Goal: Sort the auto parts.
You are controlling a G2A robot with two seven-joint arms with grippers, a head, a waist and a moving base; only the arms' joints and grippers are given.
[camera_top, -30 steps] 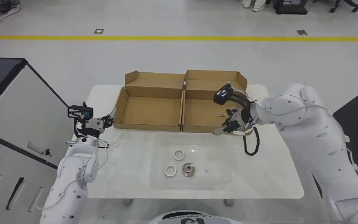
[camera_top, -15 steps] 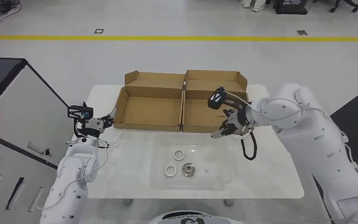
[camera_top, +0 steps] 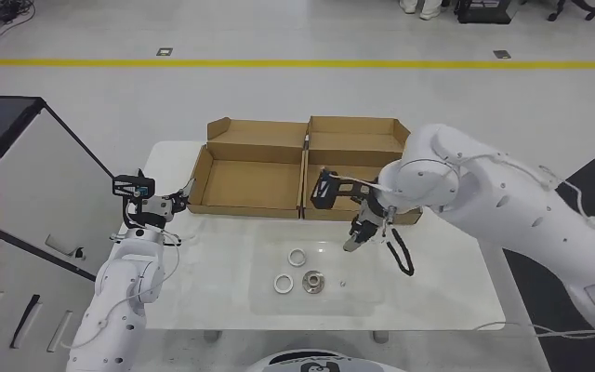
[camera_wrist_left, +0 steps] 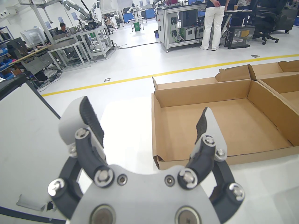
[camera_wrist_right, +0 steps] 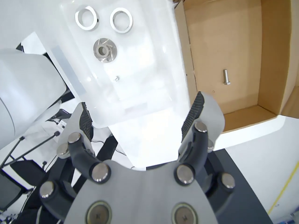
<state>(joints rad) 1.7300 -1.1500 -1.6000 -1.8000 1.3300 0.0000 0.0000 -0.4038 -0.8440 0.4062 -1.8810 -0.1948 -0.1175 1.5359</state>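
Two white rings (camera_top: 297, 258) (camera_top: 284, 284), a metal hub (camera_top: 313, 281) and a tiny loose part (camera_top: 342, 284) lie on a clear tray (camera_top: 367, 296) at the table's front middle. My right gripper (camera_top: 356, 244) hangs open and empty over the tray's back edge, just in front of the right cardboard box (camera_top: 390, 149). Its wrist view shows the rings (camera_wrist_right: 85, 20) (camera_wrist_right: 121, 20), the hub (camera_wrist_right: 105, 50) and a bolt (camera_wrist_right: 226, 76) lying in that box. My left gripper (camera_top: 181, 198) (camera_wrist_left: 144, 108) is open and empty beside the left box (camera_top: 251, 184).
The two open cardboard boxes stand side by side at the back of the white table (camera_top: 214, 279). The left box's floor (camera_wrist_left: 210, 127) is bare. A dark-edged white panel (camera_top: 37, 177) stands off the table's left side.
My right gripper has swung from over the right box forward and leftward to the tray's back edge. The left arm has not moved.
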